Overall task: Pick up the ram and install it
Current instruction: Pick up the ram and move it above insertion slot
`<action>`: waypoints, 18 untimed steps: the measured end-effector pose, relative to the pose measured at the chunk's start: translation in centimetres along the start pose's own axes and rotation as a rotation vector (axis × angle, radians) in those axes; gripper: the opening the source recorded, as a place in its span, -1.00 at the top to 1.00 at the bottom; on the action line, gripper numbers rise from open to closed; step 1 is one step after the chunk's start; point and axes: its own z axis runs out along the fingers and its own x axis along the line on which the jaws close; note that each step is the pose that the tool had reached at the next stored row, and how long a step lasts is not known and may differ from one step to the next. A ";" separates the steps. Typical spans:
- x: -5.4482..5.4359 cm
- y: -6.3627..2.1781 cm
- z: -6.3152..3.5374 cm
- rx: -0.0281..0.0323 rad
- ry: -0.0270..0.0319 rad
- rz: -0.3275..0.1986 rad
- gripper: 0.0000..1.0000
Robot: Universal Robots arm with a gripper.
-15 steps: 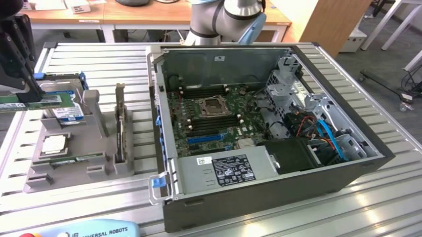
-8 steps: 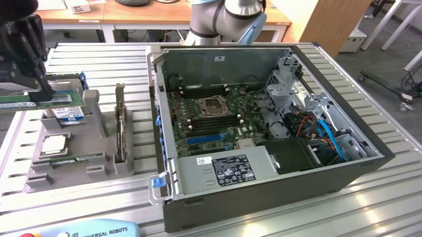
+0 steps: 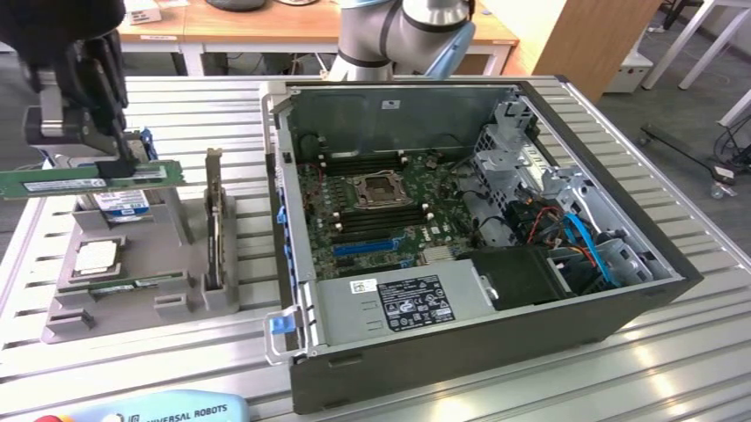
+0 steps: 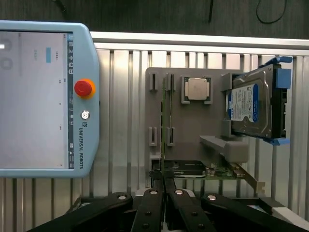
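my hand [image 3: 114,169] is pinched shut on the ram [image 3: 59,183], which is held level above the grey holder [image 3: 70,327], at 9 o'clock from the open case [image 3: 470,347]. i judge it light, stiff and brittle, best gripped by the board edges, off the chips.

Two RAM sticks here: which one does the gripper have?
The raised ram, clamped in the shut gripper and held level above the gray holder. The other ram lies low in that holder, untouched.
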 end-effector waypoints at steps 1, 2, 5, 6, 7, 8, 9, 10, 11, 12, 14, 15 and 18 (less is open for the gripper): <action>0.0 -0.33 -0.01 0.0000 0.0000 0.000 0.76; 0.0 -0.67 -0.04 -0.0001 0.0001 0.000 0.76; 0.0 -1.61 -0.07 0.0000 0.0000 0.000 0.76; 0.0 -1.89 -0.09 0.0000 0.0000 0.000 0.76; 0.0 -2.20 -0.10 0.0000 0.0000 0.000 0.76; 0.0 -2.50 -0.12 -0.0001 0.0000 0.000 0.76; 0.0 -2.80 -0.13 -0.0001 -0.0001 0.000 0.76; 0.0 -3.14 -0.15 -0.0001 -0.0003 0.000 0.76; 0.0 -3.49 -0.16 0.0000 -0.0005 0.000 0.76; 0.0 -3.84 -0.17 0.0000 -0.0007 0.000 0.76; 0.0 -4.60 -0.21 -0.0001 -0.0008 0.000 0.76; 0.0 -5.00 -0.23 -0.0001 -0.0008 0.000 0.76; 0.0 -6.22 -0.28 -0.0001 -0.0011 0.000 0.76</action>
